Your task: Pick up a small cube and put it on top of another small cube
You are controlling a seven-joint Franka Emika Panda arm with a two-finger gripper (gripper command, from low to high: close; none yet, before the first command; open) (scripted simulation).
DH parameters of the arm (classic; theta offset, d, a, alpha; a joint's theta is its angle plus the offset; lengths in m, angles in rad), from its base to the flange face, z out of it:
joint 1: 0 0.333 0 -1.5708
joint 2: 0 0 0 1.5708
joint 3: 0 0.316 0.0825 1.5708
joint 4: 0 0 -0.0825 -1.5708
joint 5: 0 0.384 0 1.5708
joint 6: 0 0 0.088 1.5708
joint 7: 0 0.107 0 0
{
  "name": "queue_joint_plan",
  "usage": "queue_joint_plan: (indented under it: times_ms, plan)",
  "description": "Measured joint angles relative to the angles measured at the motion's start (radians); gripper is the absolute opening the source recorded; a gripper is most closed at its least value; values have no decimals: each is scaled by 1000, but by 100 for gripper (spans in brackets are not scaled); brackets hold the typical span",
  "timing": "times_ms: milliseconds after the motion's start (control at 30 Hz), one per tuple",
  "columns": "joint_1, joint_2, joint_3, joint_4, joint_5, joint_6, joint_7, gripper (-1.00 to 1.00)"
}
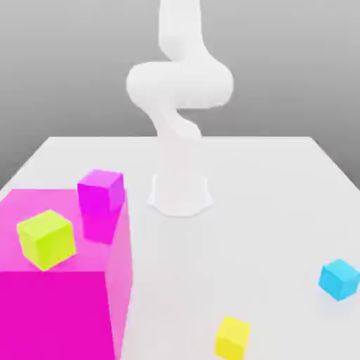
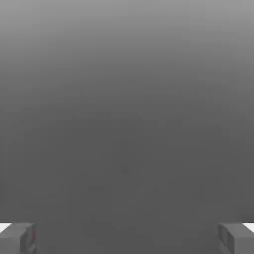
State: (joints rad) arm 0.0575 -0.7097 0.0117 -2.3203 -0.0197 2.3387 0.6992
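Observation:
The small cyan cube (image 1: 340, 278) rests on the white table (image 1: 267, 211) near the exterior view's right edge. A small yellow cube (image 1: 233, 337) sits at the front, to the left of the cyan one and apart from it. The white arm (image 1: 179, 84) climbs from its base (image 1: 180, 193) at the table's middle and leaves the picture at the top. In the hand view my gripper (image 2: 127, 240) is open: its grey fingertips (image 2: 17, 238) stand far apart with nothing between them, facing plain grey background.
A big magenta block (image 1: 56, 309) fills the front of the exterior view's left. On it lie a yellow-green cube (image 1: 46, 239) and, at its far corner, a smaller magenta cube (image 1: 101, 191).

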Motion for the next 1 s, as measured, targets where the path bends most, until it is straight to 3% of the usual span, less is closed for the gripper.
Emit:
queue_joint_plan:
  times_ms: [300,800,1000]
  plan:
    - [203,335,43,-74,-53,142,-386,0]
    - [441,878,207,-196,-99,377,-1047,0]
    - [510,1097,149,-171,-204,529,-1031,0]
